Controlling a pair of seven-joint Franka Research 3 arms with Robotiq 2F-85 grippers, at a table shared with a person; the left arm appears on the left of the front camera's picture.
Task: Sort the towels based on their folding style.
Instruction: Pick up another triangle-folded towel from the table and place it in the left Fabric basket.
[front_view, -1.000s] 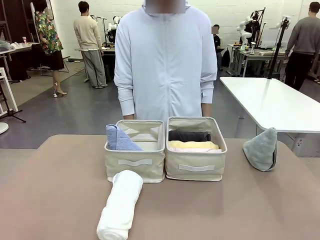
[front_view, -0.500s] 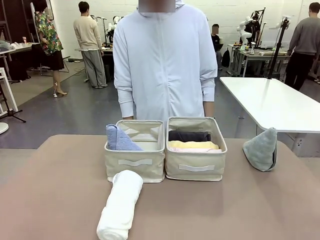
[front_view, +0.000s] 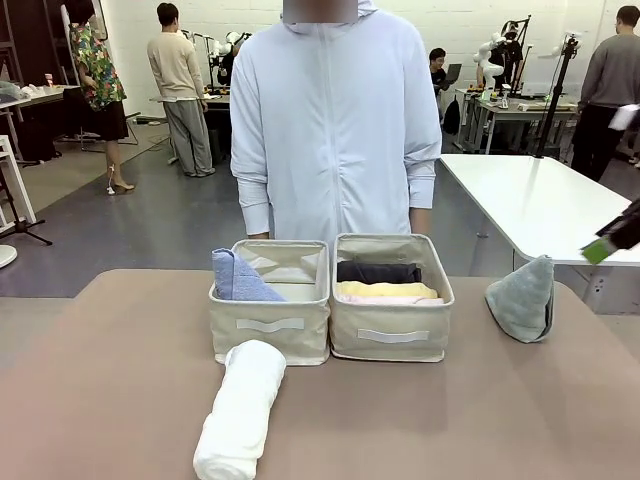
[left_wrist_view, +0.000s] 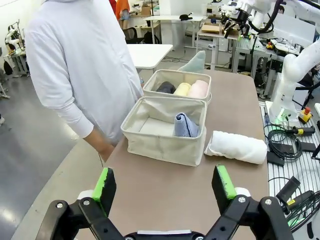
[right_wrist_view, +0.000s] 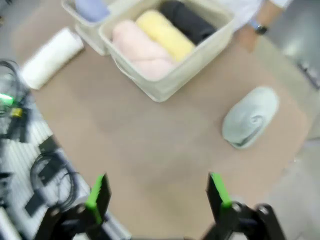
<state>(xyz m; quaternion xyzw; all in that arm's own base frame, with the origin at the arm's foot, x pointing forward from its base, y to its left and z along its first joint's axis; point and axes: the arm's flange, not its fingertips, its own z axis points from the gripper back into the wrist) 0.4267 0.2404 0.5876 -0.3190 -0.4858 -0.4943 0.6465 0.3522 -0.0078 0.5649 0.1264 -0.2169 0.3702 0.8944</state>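
Left fingers (left_wrist_view: 104, 184) spread; pink towel (left_wrist_view: 198, 89) half-hidden.

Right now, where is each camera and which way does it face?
Front: robot's side, facing across the table at the person; right gripper at right edge.
Left wrist: over the table's left end, facing across the two baskets; open left gripper at bottom.
Right wrist: high, looking down on the grey-green cone towel; open fingers at bottom.
All share the white rolled towel.

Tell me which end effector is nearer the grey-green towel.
Right. The right end effector hovers beside the grey-green towel; the left end effector is beyond both baskets.
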